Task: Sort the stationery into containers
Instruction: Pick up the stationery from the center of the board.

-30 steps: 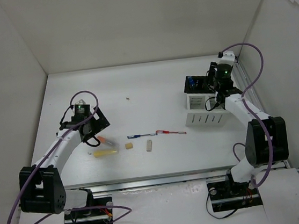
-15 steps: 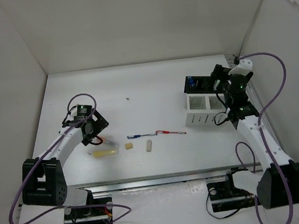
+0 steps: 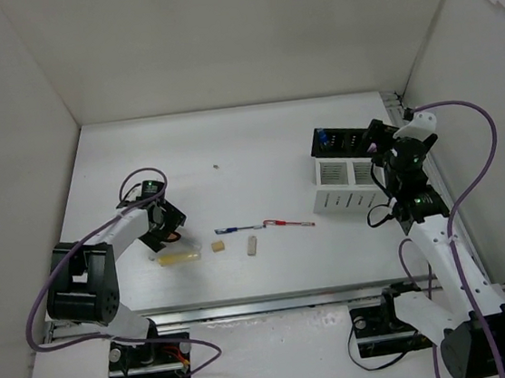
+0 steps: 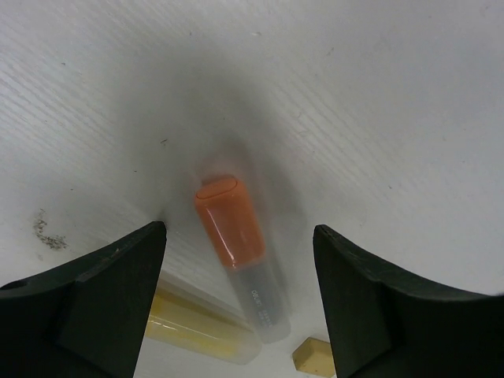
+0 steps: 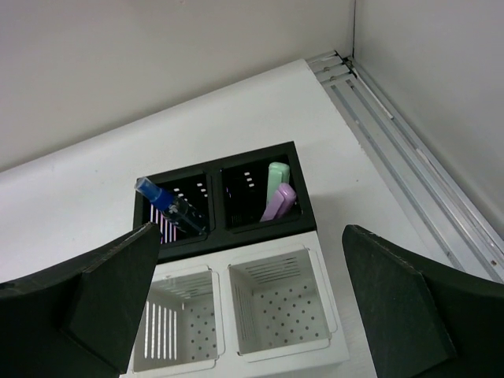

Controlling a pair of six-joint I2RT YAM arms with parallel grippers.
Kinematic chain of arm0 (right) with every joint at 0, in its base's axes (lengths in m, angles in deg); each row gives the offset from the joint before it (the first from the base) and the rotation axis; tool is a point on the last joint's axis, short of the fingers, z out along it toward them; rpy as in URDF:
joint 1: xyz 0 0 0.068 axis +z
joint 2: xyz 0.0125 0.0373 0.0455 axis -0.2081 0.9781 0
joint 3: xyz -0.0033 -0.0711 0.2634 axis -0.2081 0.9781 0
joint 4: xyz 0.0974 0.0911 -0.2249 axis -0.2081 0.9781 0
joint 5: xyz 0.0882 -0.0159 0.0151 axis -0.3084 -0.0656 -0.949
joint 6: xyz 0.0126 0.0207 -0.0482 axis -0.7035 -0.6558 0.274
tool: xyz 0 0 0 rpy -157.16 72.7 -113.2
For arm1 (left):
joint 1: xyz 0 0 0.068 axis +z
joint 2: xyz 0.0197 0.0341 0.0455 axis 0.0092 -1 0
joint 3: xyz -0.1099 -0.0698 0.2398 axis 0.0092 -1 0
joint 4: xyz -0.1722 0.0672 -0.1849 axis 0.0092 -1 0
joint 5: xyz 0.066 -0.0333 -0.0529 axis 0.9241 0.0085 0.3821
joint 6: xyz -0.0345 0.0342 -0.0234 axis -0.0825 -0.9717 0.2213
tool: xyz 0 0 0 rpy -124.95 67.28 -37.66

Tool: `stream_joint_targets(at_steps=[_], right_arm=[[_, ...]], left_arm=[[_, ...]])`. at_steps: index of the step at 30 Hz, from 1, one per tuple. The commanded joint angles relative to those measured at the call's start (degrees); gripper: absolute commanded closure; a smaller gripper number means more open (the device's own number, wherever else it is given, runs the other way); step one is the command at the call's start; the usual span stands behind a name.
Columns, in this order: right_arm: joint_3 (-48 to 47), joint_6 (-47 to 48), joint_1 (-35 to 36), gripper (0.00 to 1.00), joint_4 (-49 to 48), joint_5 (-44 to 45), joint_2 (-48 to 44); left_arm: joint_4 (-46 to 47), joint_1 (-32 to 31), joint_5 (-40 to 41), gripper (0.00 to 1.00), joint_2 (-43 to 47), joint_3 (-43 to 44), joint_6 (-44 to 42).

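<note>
My left gripper (image 4: 239, 228) (image 3: 163, 228) stands open low over the table, one finger on each side of an orange marker (image 4: 229, 222) with a clear body; neither pad touches it. A yellow marker (image 4: 197, 327) (image 3: 178, 257) and a beige eraser (image 4: 314, 357) (image 3: 217, 245) lie just beside it. My right gripper (image 5: 250, 230) (image 3: 381, 151) hangs open and empty above the containers: a black box (image 5: 214, 197) holding a blue-capped pen (image 5: 169, 209), a green marker (image 5: 276, 178) and a pink one (image 5: 278, 203), joined to a white box (image 5: 221, 315) whose two compartments hold nothing.
Thin blue-and-red pens (image 3: 266, 226) and a second beige piece (image 3: 252, 245) lie mid-table. A tiny speck (image 3: 218, 166) sits farther back. White walls enclose the table, and a metal rail (image 5: 409, 157) runs along the right edge by the containers.
The left gripper has come down over the orange marker and its jaws have narrowed. The right gripper has opened and drawn back up and away from the black box.
</note>
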Motion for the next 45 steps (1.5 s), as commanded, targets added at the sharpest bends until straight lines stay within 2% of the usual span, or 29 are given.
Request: stream_joint_targets(at_steps=[1,7,10,14,19,21,22,23,24,26,27,29,31,33,37,41,45], right_arm=[[-0.91,-1.12,0.84,0.02,-1.68,1.47,-0.09],[-0.47,-1.29,1.46,0.02,-0.72,3.22,-1.67],[-0.47,-1.29,1.37,0.02,-0.28,3.31,-2.38],[-1.0,-0.59,1.9,0.02,0.25,1.82,-2.73],[-1.96,1.77,2.86,0.02,1.13,-6.6,-3.17],[-2.58,4.31,3.04,0.02,1.57,-12.21,-2.47],[-3.02,5.37,3.48,0.02,1.57,-19.2,-2.12],[-3.19,6.17,3.57,0.02,1.4,-22.58,-0.9],[-3.63,6.18,3.83,0.02,1.05,-27.66,-0.28],[-4.16,5.91,4.45,0.02,0.26,-32.44,2.08],[-4.6,5.56,4.89,0.02,0.25,-35.16,2.8],[-6.18,4.69,6.82,0.02,-0.27,-39.19,4.9],[-6.45,2.58,7.61,0.02,-1.85,-42.46,6.31],[-7.76,1.61,9.27,0.02,-2.91,-47.9,8.69],[-10.4,0.12,12.62,0.02,-1.68,-51.35,13.07],[-11.63,-3.57,16.3,0.02,-3.7,-53.37,15.98],[-11.81,-7.79,19.12,0.03,-6.16,-51.1,19.5]], left_arm=[[0.43,-1.31,2.31,0.3,-1.13,2.3,2.52],[-0.63,-3.07,3.72,0.58,-3.33,4.76,2.17],[-1.15,-3.78,4.69,0.81,-4.21,5.73,2.26],[-0.46,-4.83,4.52,1.0,-5.35,8.62,-0.01],[2.27,-7.11,3.9,1.0,-5.54,14.68,-7.57],[6.39,-7.9,1.89,1.0,-4.66,15.74,-13.46],[8.32,-8.69,0.14,1.0,-3.35,15.92,-16.08],[14.08,-8.7,-2.58,1.0,-2.55,15.75,-19.77],[16.92,-9.31,-10.17,1.0,-0.8,15.49,-26.68],[24.29,-9.93,-19.08,1.0,1.05,13.82,-33.66],[24.68,-10.71,-25.74,1.0,1.84,13.73,-38.82],[27.58,-12.2,-33.15,1.0,4.47,13.12,-46.13],[28.46,-13.53,-36.43,1.0,5.97,12.42,-50.63],[28.38,-15.64,-39.32,1.0,8.08,11.8,-55.98],[26.19,-18.02,-42.67,1.0,10.28,11.18,-63.73],[25.39,-20.82,-42.34,1.0,10.82,11.88,-66.47],[23.81,-22.05,-40.66,1.0,10.47,12.84,-66.74]])
